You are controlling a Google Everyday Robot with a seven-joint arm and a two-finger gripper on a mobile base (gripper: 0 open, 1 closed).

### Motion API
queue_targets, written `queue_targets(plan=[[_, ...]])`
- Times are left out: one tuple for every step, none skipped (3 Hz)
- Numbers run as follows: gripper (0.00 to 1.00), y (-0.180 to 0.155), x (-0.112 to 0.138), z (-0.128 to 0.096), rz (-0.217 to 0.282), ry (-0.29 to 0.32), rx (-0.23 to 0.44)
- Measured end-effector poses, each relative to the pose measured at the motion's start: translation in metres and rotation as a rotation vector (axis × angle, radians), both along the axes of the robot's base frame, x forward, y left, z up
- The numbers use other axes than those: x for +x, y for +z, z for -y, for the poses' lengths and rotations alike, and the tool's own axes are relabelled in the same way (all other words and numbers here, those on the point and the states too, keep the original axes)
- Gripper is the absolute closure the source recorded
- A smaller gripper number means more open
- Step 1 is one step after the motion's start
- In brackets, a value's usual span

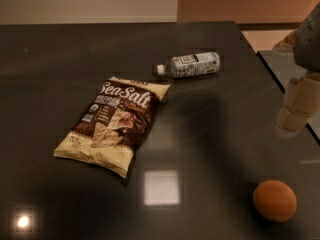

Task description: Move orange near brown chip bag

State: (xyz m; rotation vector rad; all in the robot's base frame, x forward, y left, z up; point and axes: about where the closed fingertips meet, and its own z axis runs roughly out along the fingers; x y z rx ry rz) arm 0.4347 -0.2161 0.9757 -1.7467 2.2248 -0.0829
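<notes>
**Orange sits below the gripper, far from the bag**

The gripper [291, 121] hangs at the right edge of the view, above the dark table [60, 59] and holding nothing. Whether its jaws are apart or together cannot be told from this view.

The orange [274, 200] lies on the table toward the near right corner. It appears below the gripper in the picture and slightly to its left, apart from it and not touched. Being round, the fruit has no long axis to line up with, so the approach probably depends only on bringing the gripper down and toward the near edge until it is over the fruit. Its skin is smooth and dull, an even orange with no visible marks.

The brown chip bag [115, 124] lies flat, well apart from the orange, to the left and further back. Its long side runs diagonally and the "Sea Salt" script is at its far end. A clear bottle [190, 65] lies on its side beyond the bag.

The orange has not yet been picked up, so the carry across the table is still to come.
</notes>
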Motion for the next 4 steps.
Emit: queue_targets(plan=[[0.0,-0.007,-0.015,0.002,-0.038,0.029,0.021],[0.0,-0.02,-0.041,0.002,-0.075,0.089,0.05],[0.0,-0.036,-0.07,0.001,-0.105,0.16,0.095],[0.0,-0.054,-0.098,-0.004,-0.123,0.244,0.145]])
